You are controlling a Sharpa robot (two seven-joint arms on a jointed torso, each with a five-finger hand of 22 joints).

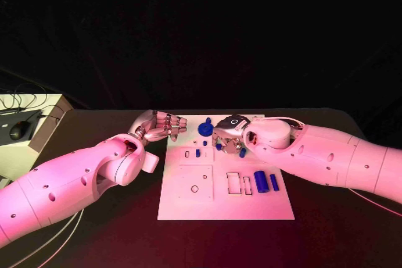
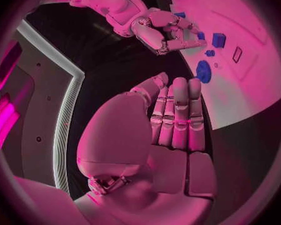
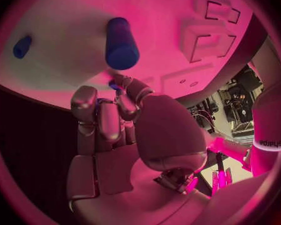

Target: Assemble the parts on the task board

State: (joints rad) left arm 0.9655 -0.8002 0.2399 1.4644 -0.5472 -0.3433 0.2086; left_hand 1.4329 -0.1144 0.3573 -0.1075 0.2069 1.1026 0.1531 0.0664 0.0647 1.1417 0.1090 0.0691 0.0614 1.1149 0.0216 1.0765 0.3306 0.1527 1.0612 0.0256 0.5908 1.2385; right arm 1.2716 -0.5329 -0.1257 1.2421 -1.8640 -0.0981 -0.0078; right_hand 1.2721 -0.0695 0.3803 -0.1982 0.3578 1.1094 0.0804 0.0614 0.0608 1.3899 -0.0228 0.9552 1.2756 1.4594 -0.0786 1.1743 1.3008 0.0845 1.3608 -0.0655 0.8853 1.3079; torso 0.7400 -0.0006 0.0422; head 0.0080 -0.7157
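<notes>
Reaching over the far part of the white board (image 1: pixel 226 204), our right hand (image 1: pixel 231 134) has its fingers curled inward, and a small blue piece (image 3: pixel 115 86) seems to sit at their tips, though we cannot tell whether it is truly held. Just beyond those fingers, the right wrist view shows a larger blue cylinder (image 3: pixel 120 44) on the board. Our left hand (image 1: pixel 161 126) hovers at the board's far left corner, fingers straight, held together and holding nothing. A round blue piece (image 1: pixel 206 128) stands between the two hands. Nearer to us, two blue cylinders (image 1: pixel 266 181) lie side by side near the board's right edge, beside rectangular cutouts. The board rests on the dark counter (image 1: pixel 335 233).
</notes>
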